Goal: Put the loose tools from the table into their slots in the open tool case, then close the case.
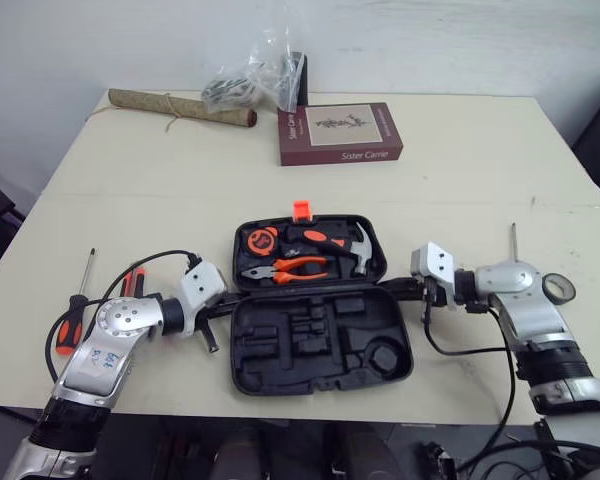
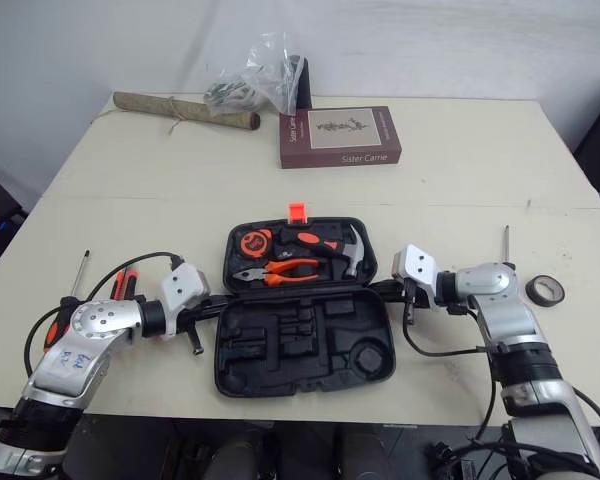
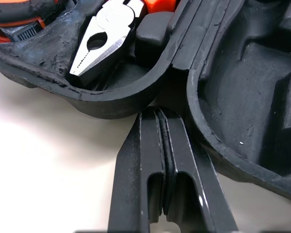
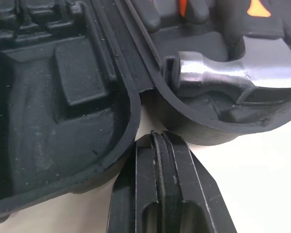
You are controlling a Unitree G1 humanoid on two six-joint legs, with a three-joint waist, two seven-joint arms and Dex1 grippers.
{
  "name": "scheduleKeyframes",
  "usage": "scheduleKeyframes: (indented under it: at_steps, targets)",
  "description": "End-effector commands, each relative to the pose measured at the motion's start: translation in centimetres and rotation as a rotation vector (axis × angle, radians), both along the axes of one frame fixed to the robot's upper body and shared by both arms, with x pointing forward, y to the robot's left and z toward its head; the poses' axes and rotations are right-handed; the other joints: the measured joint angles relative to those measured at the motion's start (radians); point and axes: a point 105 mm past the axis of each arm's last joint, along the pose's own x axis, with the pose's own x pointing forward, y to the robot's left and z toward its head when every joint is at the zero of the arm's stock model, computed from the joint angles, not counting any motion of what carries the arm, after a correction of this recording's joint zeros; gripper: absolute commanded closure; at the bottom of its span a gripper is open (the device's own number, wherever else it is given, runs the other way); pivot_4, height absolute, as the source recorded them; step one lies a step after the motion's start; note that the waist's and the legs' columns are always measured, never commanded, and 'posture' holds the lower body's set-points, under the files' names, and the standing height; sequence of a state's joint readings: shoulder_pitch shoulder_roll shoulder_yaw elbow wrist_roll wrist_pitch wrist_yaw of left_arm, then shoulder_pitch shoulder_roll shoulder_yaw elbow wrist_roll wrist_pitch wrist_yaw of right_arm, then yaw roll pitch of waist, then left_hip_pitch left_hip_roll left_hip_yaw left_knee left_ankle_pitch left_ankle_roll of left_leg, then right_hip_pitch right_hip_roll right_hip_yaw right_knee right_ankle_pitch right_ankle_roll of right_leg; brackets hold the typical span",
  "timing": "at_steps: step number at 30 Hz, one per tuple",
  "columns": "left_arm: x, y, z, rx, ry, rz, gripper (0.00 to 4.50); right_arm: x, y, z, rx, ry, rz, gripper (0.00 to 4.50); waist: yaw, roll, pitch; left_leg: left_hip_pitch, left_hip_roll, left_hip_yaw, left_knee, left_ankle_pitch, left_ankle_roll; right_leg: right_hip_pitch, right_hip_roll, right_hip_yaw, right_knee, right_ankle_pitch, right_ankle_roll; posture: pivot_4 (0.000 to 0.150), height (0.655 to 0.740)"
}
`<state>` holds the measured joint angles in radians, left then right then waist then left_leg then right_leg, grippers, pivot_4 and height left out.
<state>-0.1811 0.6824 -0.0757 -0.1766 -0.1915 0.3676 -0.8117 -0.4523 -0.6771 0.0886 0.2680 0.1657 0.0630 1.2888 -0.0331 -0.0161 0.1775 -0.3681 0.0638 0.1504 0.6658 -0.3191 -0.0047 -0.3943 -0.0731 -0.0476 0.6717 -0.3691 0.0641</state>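
The left gripper (image 3: 164,121) has its two black fingers pressed flat together with nothing between them, their tips at the notch where the two halves of the open tool case (image 1: 320,350) meet on its left side; whether they touch the rim I cannot tell. The right gripper (image 4: 160,138) is likewise closed and empty-handed, its tips at the same hinge notch on the case's right side. The case lies open flat in the middle of the near part of the beige table (image 1: 460,190). Its far half holds a tape measure (image 1: 262,240), pliers (image 1: 290,268) and a hammer (image 1: 355,250), with an orange latch (image 1: 301,210) on the far rim, and the moulded slots of its near half are bare. On the table to the left, partly under the left arm, lie a red-and-black screwdriver (image 1: 73,312) and a second orange-handled tool (image 1: 132,281). To the right, a thin metal shaft (image 1: 513,243) sticks out from behind the right arm, near a roll of tape (image 1: 558,289). Along the far edge, before a white wall, lie a rolled mat (image 1: 180,107), a plastic bag (image 1: 255,75) and a dark red book (image 1: 340,133), all well apart from the case.
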Motion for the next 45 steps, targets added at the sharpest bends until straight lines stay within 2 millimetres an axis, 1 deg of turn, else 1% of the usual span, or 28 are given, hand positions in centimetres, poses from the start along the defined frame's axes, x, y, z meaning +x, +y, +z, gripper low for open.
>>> scheduleKeyframes:
  at_steps: [1,7,12,14,16,18,20,21,23,24,25,26,29,30,31,32,33,35,36,37,39,41,43,45]
  targets:
    - [-1.1,-0.2,-1.5,0.029,0.060,-0.038,4.50,-1.0,-0.2,1.2,0.023,-0.020,-0.009,4.47,0.004,0.000,0.000,0.000,0.000,0.000,0.000,0.000,0.000,0.000,0.000,0.000,0.000,0.000,0.000,0.150,0.7400]
    - [0.1,0.0,-1.2,0.023,0.028,-0.002,4.50,-1.7,-0.5,0.6,0.024,-0.002,-0.046,4.47,0.006,0.000,0.000,0.000,0.000,0.000,0.000,0.000,0.000,0.001,0.000,0.000,-0.001,0.000,0.000,0.150,0.7400]
    - [0.4,0.1,-1.3,0.031,0.025,-0.002,4.50,-1.7,-1.2,0.1,0.005,-0.009,-0.076,4.47,0.010,0.000,0.000,0.000,0.000,-0.001,0.001,0.000,0.000,0.002,0.000,-0.001,-0.001,0.000,0.000,0.150,0.7400]
    - [0.4,0.6,-1.2,0.036,0.020,0.014,4.50,-1.6,-1.8,-0.1,-0.014,-0.019,-0.095,4.47,0.010,0.000,0.000,0.001,-0.001,-0.001,0.001,0.000,0.000,0.002,0.000,-0.001,-0.001,0.000,0.000,0.150,0.7400]
    - [0.4,1.3,-0.6,0.033,0.002,0.034,4.50,-1.5,-2.4,-0.1,-0.024,-0.026,-0.114,4.47,0.010,0.000,0.000,0.001,-0.001,-0.001,0.001,0.000,0.000,0.002,0.000,-0.001,-0.001,0.000,0.000,0.150,0.7400]
    - [-0.1,1.9,0.1,0.029,-0.024,0.035,4.50,-1.5,-3.1,0.3,-0.012,-0.049,-0.138,4.47,0.007,0.000,0.000,0.001,-0.001,-0.001,0.001,0.000,0.000,0.002,0.000,-0.001,-0.001,0.000,0.000,0.150,0.7400]
    - [-1.4,2.9,1.7,0.000,-0.072,0.029,4.50,-1.8,-4.3,1.8,0.047,-0.065,-0.175,4.47,0.000,0.000,0.000,0.000,0.000,-0.001,0.000,0.000,0.000,0.001,0.000,-0.001,-0.001,0.000,0.000,0.150,0.7400]
    - [-2.2,3.4,2.5,-0.030,-0.086,0.032,4.50,-2.0,-5.1,2.7,0.088,-0.070,-0.201,4.17,-0.003,0.000,0.000,0.000,0.000,-0.001,-0.001,0.000,0.000,0.001,0.000,-0.001,-0.001,0.000,0.000,0.150,0.7400]
    - [-4.0,5.5,5.2,-0.122,-0.148,0.096,3.97,-2.9,-7.4,4.3,0.125,-0.085,-0.273,3.38,-0.004,0.000,0.000,0.000,0.001,-0.001,-0.002,0.000,0.000,0.000,0.000,-0.001,-0.002,0.000,0.000,0.150,0.7400]
    - [-4.7,6.1,6.0,-0.147,-0.169,0.117,3.67,-3.3,-8.0,4.7,0.130,-0.087,-0.296,2.97,-0.001,0.000,0.000,-0.001,0.001,-0.001,-0.002,0.000,0.000,0.000,0.000,-0.001,-0.002,0.000,0.000,0.150,0.7400]
    - [-5.2,8.2,6.8,-0.158,-0.193,0.200,3.24,-4.0,-9.1,4.8,0.109,-0.099,-0.324,2.48,0.002,0.000,0.000,-0.001,0.001,-0.001,-0.002,0.000,0.000,0.000,0.000,-0.001,-0.003,0.000,0.000,0.150,0.7400]
    - [-5.6,9.5,7.2,-0.161,-0.206,0.256,2.77,-4.4,-9.8,4.9,0.093,-0.106,-0.341,1.90,0.003,0.000,0.000,0.000,0.001,-0.002,-0.001,0.000,0.000,0.001,0.000,-0.001,-0.004,0.000,0.000,0.150,0.7400]
    - [-7.3,18.2,9.1,-0.152,-0.307,0.599,1.30,-6.0,-13.5,5.3,0.117,-0.202,-0.494,0.36,0.008,-0.001,0.000,0.003,0.000,-0.004,-0.001,0.000,0.000,0.006,0.000,-0.003,-0.006,0.000,0.000,0.150,0.7400]
    - [-7.9,19.9,9.5,-0.157,-0.333,0.672,0.84,-6.4,-14.2,5.3,0.119,-0.228,-0.523,0.00,0.007,-0.001,0.000,0.003,0.000,-0.004,-0.002,0.000,0.001,0.007,0.000,-0.003,-0.007,0.000,0.000,0.150,0.7400]
    - [-8.8,22.2,9.4,-0.161,-0.336,0.761,0.29,-6.9,-15.2,5.1,0.130,-0.259,-0.566,0.00,0.006,-0.001,0.000,0.004,0.000,-0.004,-0.003,-0.001,0.001,0.008,0.000,-0.004,-0.009,0.000,0.000,0.150,0.7400]
    - [-9.8,24.5,9.1,-0.145,-0.330,0.843,0.04,-7.5,-16.2,4.7,0.147,-0.268,-0.619,0.00,0.005,-0.001,-0.001,0.004,0.000,-0.004,-0.003,-0.002,0.002,0.008,0.000,-0.003,-0.009,0.000,0.000,0.150,0.7400]
    - [-10.5,26.0,8.9,-0.133,-0.324,0.892,0.04,-8.0,-16.9,4.4,0.158,-0.273,-0.654,0.00,0.005,-0.001,-0.001,0.004,0.000,-0.004,-0.003,-0.002,0.002,0.008,0.000,-0.003,-0.010,0.000,0.000,0.150,0.7400]
    - [-11.9,28.9,8.6,-0.091,-0.315,0.988,0.04,-9.7,-19.1,2.9,0.123,-0.291,-0.733,0.00,0.003,-0.001,0.000,0.004,0.000,-0.003,-0.003,-0.003,0.003,0.008,0.000,-0.003,-0.011,0.000,0.000,0.150,0.7400]
    - [-12.3,29.7,8.5,-0.071,-0.314,1.011,0.04,-10.2,-19.9,2.4,0.108,-0.292,-0.764,0.00,0.003,-0.002,0.000,0.004,-0.001,-0.002,-0.003,-0.004,0.004,0.008,0.000,-0.002,-0.012,0.000,0.000,0.150,0.7400]
    - [-12.8,30.7,8.3,-0.041,-0.312,1.038,0.04,-11.0,-21.2,1.7,0.082,-0.289,-0.810,0.00,0.003,-0.002,0.000,0.004,-0.001,-0.002,-0.003,-0.005,0.004,0.009,0.000,-0.002,-0.012,0.000,0.000,0.150,0.7400]
    - [-13.9,32.1,7.8,-0.025,-0.310,1.089,0.04,-12.6,-23.6,0.8,0.067,-0.264,-0.916,0.00,0.003,-0.002,0.000,0.007,-0.002,-0.002,-0.003,-0.006,0.005,0.011,-0.002,-0.002,-0.012,0.000,0.000,0.150,0.7400]
    - [-14.6,32.6,7.6,-0.027,-0.318,1.103,0.04,-13.9,-25.1,0.3,0.066,-0.253,-0.988,0.00,0.002,-0.002,0.000,0.013,-0.001,-0.001,-0.004,-0.011,0.007,0.017,-0.002,-0.002,-0.014,0.000,0.000,0.150,0.7400]
    - [-14.8,32.6,7.6,-0.029,-0.321,1.091,0.04,-14.7,-25.5,-0.2,0.053,-0.246,-1.003,0.00,0.000,-0.003,-0.001,0.016,-0.001,-0.001,-0.007,-0.011,0.007,0.018,-0.003,-0.002,-0.014,-0.001,-0.001,0.150,0.7400]
    - [-14.9,32.4,7.6,-0.038,-0.323,1.077,0.04,-14.7,-25.3,-0.5,0.054,-0.249,-0.993,0.00,-0.001,-0.005,-0.002,0.017,-0.001,-0.001,-0.009,-0.011,0.006,0.018,-0.003,-0.002,-0.014,-0.001,-0.001,0.150,0.7400]
